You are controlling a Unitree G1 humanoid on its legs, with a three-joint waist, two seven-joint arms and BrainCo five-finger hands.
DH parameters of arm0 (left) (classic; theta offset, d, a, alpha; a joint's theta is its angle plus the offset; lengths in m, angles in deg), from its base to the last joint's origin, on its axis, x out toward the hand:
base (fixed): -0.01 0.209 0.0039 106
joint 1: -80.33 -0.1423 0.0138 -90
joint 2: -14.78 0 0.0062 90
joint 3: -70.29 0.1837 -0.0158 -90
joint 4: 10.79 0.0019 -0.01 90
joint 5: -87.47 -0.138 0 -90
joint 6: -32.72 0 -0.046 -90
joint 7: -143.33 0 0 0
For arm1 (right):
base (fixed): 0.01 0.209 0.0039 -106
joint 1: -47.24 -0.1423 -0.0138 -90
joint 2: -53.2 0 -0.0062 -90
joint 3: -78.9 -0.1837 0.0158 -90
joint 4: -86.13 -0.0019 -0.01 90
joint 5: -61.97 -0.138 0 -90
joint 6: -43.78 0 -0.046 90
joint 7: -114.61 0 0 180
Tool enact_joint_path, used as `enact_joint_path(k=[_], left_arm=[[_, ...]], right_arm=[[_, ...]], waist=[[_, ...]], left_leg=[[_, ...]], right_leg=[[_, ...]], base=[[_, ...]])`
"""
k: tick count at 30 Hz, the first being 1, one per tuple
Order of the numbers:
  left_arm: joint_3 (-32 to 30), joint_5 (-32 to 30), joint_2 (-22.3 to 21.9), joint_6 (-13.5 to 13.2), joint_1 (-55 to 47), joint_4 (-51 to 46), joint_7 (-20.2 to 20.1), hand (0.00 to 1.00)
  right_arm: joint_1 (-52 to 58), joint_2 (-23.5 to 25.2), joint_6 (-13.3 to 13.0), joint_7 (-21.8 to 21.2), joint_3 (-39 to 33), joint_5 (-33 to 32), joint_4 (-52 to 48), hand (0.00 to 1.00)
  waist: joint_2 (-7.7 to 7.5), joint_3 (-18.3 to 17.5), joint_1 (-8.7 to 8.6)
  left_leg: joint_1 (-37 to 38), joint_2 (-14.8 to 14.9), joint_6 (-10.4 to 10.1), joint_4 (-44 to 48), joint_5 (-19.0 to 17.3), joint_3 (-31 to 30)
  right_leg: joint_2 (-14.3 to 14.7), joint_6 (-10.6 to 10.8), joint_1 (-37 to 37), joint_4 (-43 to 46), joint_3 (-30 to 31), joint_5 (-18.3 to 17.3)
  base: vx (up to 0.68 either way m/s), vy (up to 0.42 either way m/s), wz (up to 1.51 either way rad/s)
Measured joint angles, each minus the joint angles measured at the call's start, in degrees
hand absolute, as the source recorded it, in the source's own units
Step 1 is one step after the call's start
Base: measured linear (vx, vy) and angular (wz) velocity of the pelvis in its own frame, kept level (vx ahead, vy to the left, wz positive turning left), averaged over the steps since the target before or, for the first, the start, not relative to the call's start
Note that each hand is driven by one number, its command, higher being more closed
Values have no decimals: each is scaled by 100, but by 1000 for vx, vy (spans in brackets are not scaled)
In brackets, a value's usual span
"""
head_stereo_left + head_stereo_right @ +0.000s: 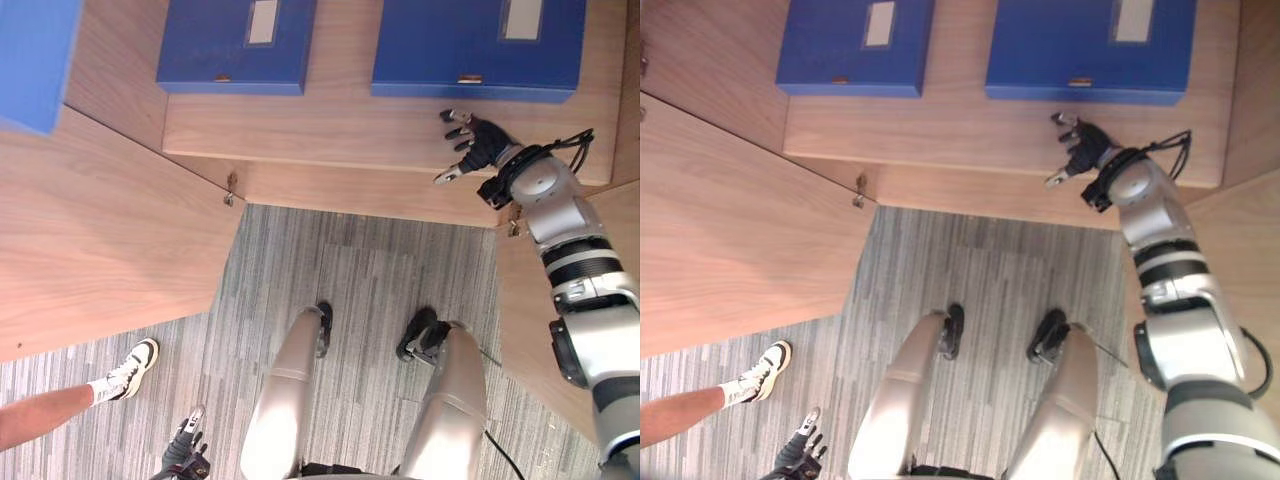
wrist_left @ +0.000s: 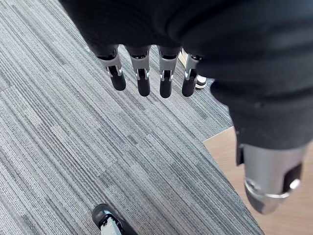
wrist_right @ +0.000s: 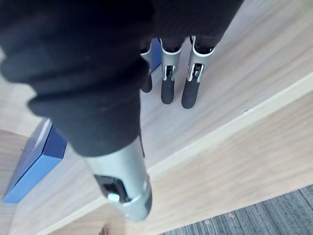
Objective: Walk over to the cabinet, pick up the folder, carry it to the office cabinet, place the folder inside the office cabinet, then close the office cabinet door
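**Left eye view.** You look down into the office cabinet, and its shelf (image 1: 340,125) is the landmark here. Two blue folders lie flat on the shelf, apart from each other: the left folder (image 1: 235,45) and the right folder (image 1: 475,45). Your right hand (image 1: 478,143) is over the bare front part of the shelf, just in front of the right folder. Its fingers are straight and a little spread, and they hold nothing. You cannot tell whether they touch the wood. The cabinet door (image 1: 100,230) stands open on the left side of the shelf. Grey carpet (image 1: 360,270) lies below the front edge of the shelf. Your left hand (image 1: 185,455) hangs low over this carpet, well apart from the shelf. A person's shoe (image 1: 132,368) stands on the carpet near it.

**Right eye view.** The right hand is near the front edge of the right folder, with a strip of bare shelf between them.

**Left wrist view.** The left fingers (image 2: 142,81) are straight, side by side, with the thumb apart. They hold nothing and have the carpet under them, far from the shelf.

**Right wrist view.** The right fingers (image 3: 167,88) are straight, in a row with small gaps, above the wood of the shelf. Blue from a folder shows just behind them.
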Motion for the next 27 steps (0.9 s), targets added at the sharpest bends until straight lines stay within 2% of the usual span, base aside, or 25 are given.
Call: enact_joint_path(k=[3, 6, 9, 11, 14, 17, 18, 19, 20, 21, 22, 23, 25, 27], left_arm=[[0, 0, -9, 2, 1, 0, 0, 0], [5, 27, -9, 3, 2, 14, 2, 0], [12, 79, -3, 6, 2, 57, 15, 0], [30, 72, 18, 9, 3, 48, 18, 0], [73, 73, 52, 17, 4, 61, 14, 0], [73, 106, 97, 5, 55, 133, 0, 0], [67, 231, 94, -2, 138, 290, -16, 0], [71, 385, 59, 2, 183, 443, -26, 0], [69, 473, 34, 1, 210, 529, -30, 0], [70, 608, -15, 0, 267, 668, -38, 0], [72, 771, -80, -3, 296, 678, -70, 0], [74, 811, -104, -7, 311, 668, -88, 0], [247, 1087, -273, -65, 223, 140, -110, 0], [477, 1160, -363, -101, 25, -571, -115, 0]], right_arm=[[140, 202, 1, -6, 5, 20, 87, 0], [520, 621, 80, -31, 157, 243, 353, 0], [1026, 1142, 336, -94, 245, 325, 655, 0], [1659, 1711, 558, -243, 379, 364, 903, 0], [2481, 2349, 652, -208, 286, -125, 1045, 0], [3067, 2928, 666, 133, -467, -571, 1221, 0], [3287, 3120, 638, 392, -956, -830, 1320, 0], [3545, 3296, 543, 723, -1454, -1239, 1427, 0], [3681, 3386, 463, 862, -1720, -1430, 1515, 0], [3910, 3520, 348, 1090, -2187, -1914, 1723, 0], [4167, 3610, 269, 1255, -2616, -2364, 1940, 0], [4269, 3639, 252, 1297, -2776, -2502, 2010, 0], [4834, 3711, 230, 1420, -3414, -2867, 2260, 0], [5130, 3731, 230, 1465, -3629, -2944, 2287, 0]], waist=[[-62, -41, -46], [-182, -97, -65], [-325, -238, -67], [-446, -375, -17], [-532, -663, -12], [-594, -1067, -39], [-606, -1229, -32], [-624, -1429, -44], [-636, -1533, -58], [-694, -1721, -108], [-745, -1883, -166], [-764, -1930, -187], [-827, -2074, -311], [-852, -2158, -345]], left_leg=[[158, 37, 1, -97, -1, -35], [708, 39, 3, -379, 4, -83], [1398, 81, -12, -808, 52, -135], [1952, 219, -43, -1282, 152, -129], [2505, 347, -79, -1924, 347, -82], [3062, 469, -104, -2656, 591, 12], [3335, 524, -146, -2965, 685, 65], [3562, 576, -176, -3281, 779, 102], [3682, 592, -178, -3451, 839, 120], [3922, 594, -209, -3868, 1016, 147], [4168, 597, -236, -4295, 1205, 158], [4258, 598, -235, -4445, 1273, 161], [4671, 602, -242, -5079, 1546, 163], [4762, 602, -244, -5277, 1635, 178]], right_leg=[[27, -116, 232, -162, -122, 81], [29, -109, 848, -443, -270, 94], [94, -57, 1637, -904, -492, 145], [292, -33, 2273, -1492, -678, 296], [500, -4, 2899, -2238, -870, 529], [742, 28, 3462, -3042, -990, 803], [860, 42, 3727, -3395, -1041, 956], [982, 57, 3940, -3750, -1049, 1095], [1043, 61, 4040, -3935, -1049, 1165], [1127, 86, 4246, -4319, -1063, 1319], [1228, 97, 4467, -4713, -1092, 1501], [1257, 101, 4557, -4864, -1111, 1562], [1417, 122, 4969, -5550, -1178, 1857], [1471, 125, 5072, -5804, -1179, 1983]], base=[[59, 18, -2], [94, 22, 3], [122, 17, 3], [158, 18, -9], [160, 20, -5], [148, 1, -10], [148, -30, -15], [147, -30, -19], [153, -29, -17], [146, -37, -9], [141, -43, -4], [109, -54, 3], [82, -52, 2], [20, -12, -2]])
